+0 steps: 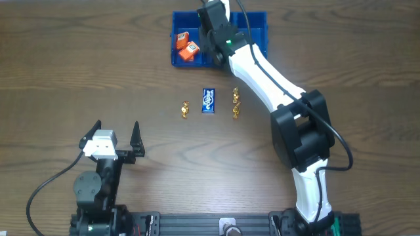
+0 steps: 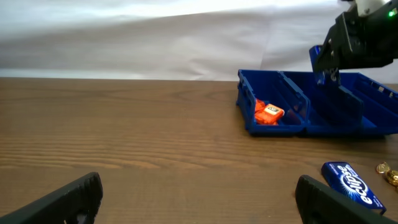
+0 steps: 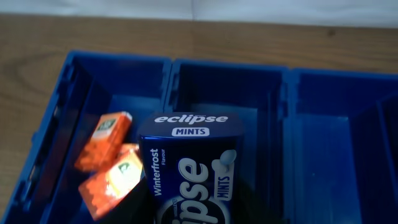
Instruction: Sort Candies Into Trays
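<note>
A dark blue mint tin (image 3: 189, 168) is clamped in the right gripper (image 2: 328, 73), held upright above a blue three-compartment tray (image 1: 264, 33) at the far side of the wooden table (image 1: 79, 65). The tin hangs close to the divider between the middle compartment and the end one, where three orange candy boxes (image 1: 187, 44) lie; I cannot tell which compartment it is over. It looks rigid and light, with smooth, probably slippery faces, so a grip across its flat sides should suit it, and it should take a short drop without harm. The right arm (image 1: 262, 72) stretches long and diagonal from its base, crossing the middle of the table, with its wrist tipped down over the tray. The left gripper (image 1: 117, 124) sits raised near its own base, fingers spread wide and holding nothing. Between the arms and the tray lie a second mint tin (image 1: 208, 100), flat on the table, and three gold-wrapped candies (image 1: 185, 109): small, light, likely crinkly, best pinched across the body.
</note>
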Robot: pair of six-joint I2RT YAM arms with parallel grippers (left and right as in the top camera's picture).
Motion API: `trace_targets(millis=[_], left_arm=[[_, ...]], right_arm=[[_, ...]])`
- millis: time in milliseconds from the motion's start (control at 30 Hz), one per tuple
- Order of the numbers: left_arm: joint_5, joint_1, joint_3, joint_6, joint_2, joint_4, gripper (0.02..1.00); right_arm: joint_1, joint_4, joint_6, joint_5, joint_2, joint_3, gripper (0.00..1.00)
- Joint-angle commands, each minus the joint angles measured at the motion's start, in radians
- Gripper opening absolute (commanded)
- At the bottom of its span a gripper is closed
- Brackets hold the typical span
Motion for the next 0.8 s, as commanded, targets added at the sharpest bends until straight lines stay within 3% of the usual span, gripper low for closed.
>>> trace_targets(millis=[33,267,600,700,800], left_arm=[[0.022,0.004,-0.018,0.003,-0.006,-0.035,0.998],[0.022,0.004,-0.018,0.003,-0.006,-0.035,0.998],[0.022,0.004,-0.018,0.003,-0.006,-0.035,0.998],[0.022,0.004,-0.018,0.003,-0.006,-0.035,0.996],[0.022,0.004,-0.018,0.003,-0.006,-0.035,0.996]], right_arm=[[-0.020,0.006,0.035,0.063,0.004,0.037,0.036],[-0.022,-0.002,0.035,0.064,0.010,0.037,0.047],[-0.020,-0.003,0.035,0.064,0.025,0.037,0.733],[-0.020,-0.006,0.035,0.056,0.025,0.037,0.807],[-0.015,-0.021,0.035,0.057,0.019,0.042,0.812]])
